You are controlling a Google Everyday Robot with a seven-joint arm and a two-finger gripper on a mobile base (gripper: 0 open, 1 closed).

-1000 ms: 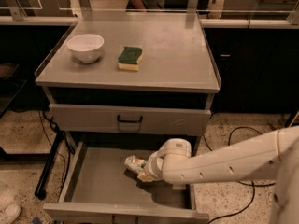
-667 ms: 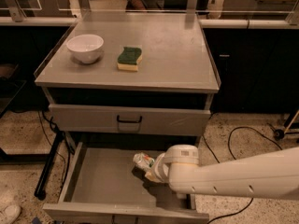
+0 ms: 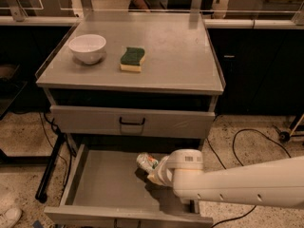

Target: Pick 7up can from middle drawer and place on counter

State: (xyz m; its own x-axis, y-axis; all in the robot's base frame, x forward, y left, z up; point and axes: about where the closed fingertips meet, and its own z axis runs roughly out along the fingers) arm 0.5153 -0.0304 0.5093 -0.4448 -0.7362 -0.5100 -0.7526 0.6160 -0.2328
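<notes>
Standing by the cabinet.

- The middle drawer is standing pulled all the way out, low to the ground, its plain grey bottom showing.
- A white arm is reaching in from the right, low across the drawer's front right corner.
- The gripper is sitting inside the drawer, right of centre, pointing left and towards the back.
- The gripper is clasping the 7up can. The can's near end is tucked into the gripper and its far end is poking out up and to the left.
- The can is lying tilted, silvery with green and red marks, over the back half of the drawer. A dark shadow is falling just beneath it. I cannot tell whether it is touching the drawer bottom.
- The upper drawer is sitting closed, its dark handle in the middle of its face.
- The counter is carrying two things on its left half: a white bowl near the left edge and a green-and-yellow sponge just to the bowl's right, the two apart. Clear side guards are running along its edges.
- A black cable is looping over the speckled floor to the right of the cabinet.
</notes>
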